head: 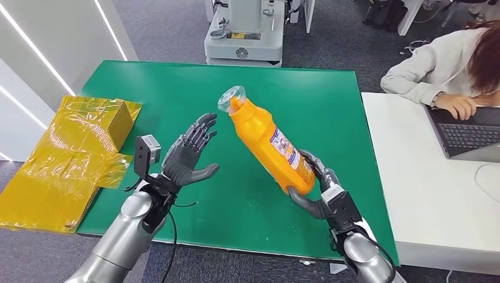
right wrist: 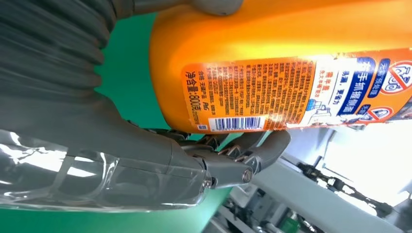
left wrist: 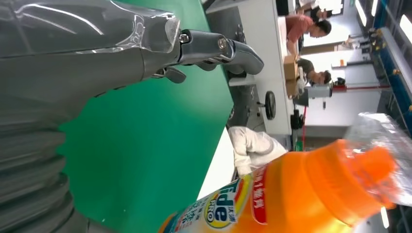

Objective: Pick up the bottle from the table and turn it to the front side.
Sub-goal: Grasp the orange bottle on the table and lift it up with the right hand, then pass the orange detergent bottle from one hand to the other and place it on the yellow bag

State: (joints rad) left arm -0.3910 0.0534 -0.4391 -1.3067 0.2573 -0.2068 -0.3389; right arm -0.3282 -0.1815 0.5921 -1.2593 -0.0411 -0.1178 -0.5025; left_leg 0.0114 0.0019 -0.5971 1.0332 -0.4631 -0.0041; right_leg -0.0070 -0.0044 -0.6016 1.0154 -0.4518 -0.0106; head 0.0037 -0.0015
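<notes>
An orange detergent bottle with a clear plastic wrap over its cap hangs tilted above the green table, cap up and to the left. My right hand grips its lower end, fingers wrapped under the base beside the barcode label. My left hand is raised to the left of the bottle with fingers spread, holding nothing and apart from it. The left wrist view has the bottle's front label and orange cap end close by.
A cardboard box wrapped in yellow film lies on the table's left end. To the right stands a white desk where a person leans beside a laptop. A grey machine base stands behind the table.
</notes>
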